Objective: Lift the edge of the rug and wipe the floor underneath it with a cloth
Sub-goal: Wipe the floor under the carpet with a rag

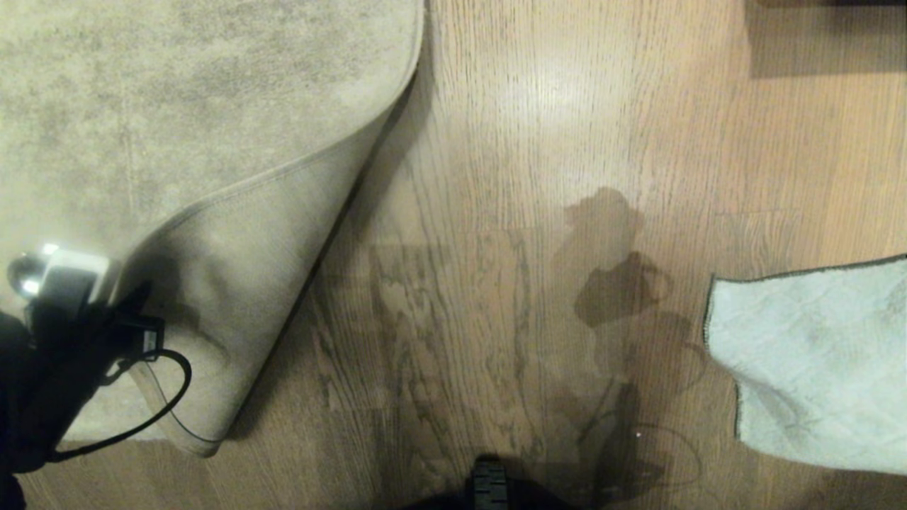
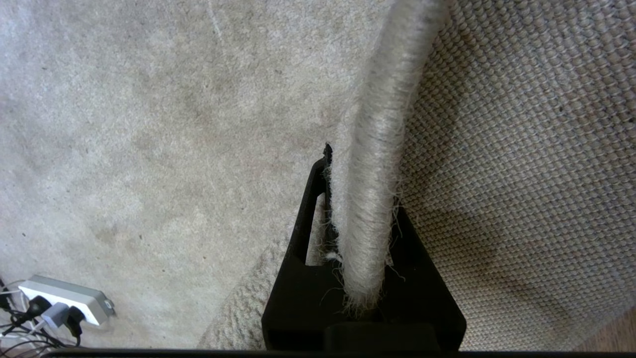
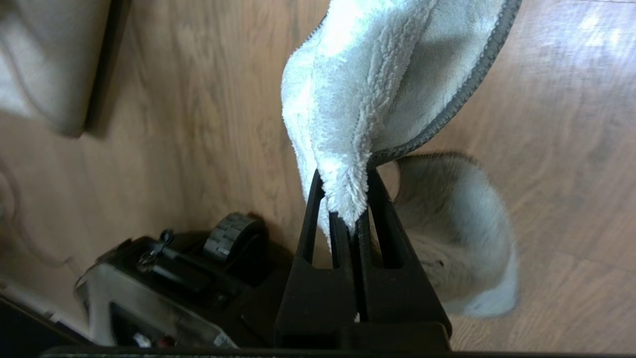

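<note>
Head view: my left gripper [image 2: 365, 223] is pinching the rug edge [image 1: 297, 166], folded back at left. The right gripper [image 3: 348, 209] pinches the cloth [image 1: 808, 354] at right, so the exposed floor [image 1: 496, 297] lies leftward between them.

**A:** so what's going on with the rug edge [image 1: 283, 177]?

**B:** it's peeled back, pale underside facing up, corner folded over onto the rug. left claw [image 1: 131, 312] is right at that fold, dark and hard to read tbh.

**A:** and the floor [image 1: 496, 212]?

**B:** bare wood planks beside the fold. the cloth [image 1: 815, 368] sits well apart from the rug, opposite side, partly cut off.
</note>
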{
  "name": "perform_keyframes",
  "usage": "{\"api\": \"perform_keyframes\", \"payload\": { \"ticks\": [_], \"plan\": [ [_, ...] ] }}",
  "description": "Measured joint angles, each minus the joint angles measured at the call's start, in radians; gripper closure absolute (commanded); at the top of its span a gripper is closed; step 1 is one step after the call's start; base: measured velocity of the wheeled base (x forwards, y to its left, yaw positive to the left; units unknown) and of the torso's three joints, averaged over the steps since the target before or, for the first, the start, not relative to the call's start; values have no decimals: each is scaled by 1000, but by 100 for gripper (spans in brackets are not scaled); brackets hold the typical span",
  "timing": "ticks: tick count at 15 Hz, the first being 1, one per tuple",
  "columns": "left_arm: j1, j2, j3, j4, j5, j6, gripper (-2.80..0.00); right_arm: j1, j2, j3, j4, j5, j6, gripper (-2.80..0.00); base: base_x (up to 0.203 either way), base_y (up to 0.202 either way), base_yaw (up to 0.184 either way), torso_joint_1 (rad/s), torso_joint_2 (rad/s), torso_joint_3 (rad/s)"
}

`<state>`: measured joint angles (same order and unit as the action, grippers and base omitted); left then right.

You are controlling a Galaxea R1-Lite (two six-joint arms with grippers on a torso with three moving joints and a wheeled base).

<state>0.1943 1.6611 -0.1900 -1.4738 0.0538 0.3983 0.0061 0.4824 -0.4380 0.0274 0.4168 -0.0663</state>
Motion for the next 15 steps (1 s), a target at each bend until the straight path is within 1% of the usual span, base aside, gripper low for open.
{"api": "perform_keyframes", "payload": {
  "ticks": [2, 5, 6, 7, 11, 13, 15],
  "plan": [
    [-1, 2, 0, 0, -1, 1, 0, 7, 67, -26, -1, 18, -7, 0, 0, 0, 0, 0, 0, 0],
    [-4, 5, 2, 1, -1, 1, 0, 13, 145, -47, -1, 25, -32, 0, 0, 0, 0, 0, 0, 0],
    [-4, 7, 3, 1, 0, 1, 0, 25, 169, -52, -1, 25, -39, 0, 0, 0, 0, 0, 0, 0],
    [-4, 9, 3, 1, 0, 1, 0, 55, 192, -57, -1, 23, -42, 0, 0, 0, 0, 0, 0, 0],
    [-6, 14, 3, 1, -1, 1, 0, 239, 304, -101, -3, 9, -46, 0, 0, 0, 0, 0, 0, 0],
    [-6, 17, 3, 2, -1, 2, 0, 352, 377, -133, -10, -18, -47, 0, 0, 0, 0, 0, 0, 0],
    [-7, 19, 3, 2, -1, 4, 0, 465, 461, -152, -59, -51, -45, 0, 0, 0, 0, 0, 0, 0]
  ]
}}
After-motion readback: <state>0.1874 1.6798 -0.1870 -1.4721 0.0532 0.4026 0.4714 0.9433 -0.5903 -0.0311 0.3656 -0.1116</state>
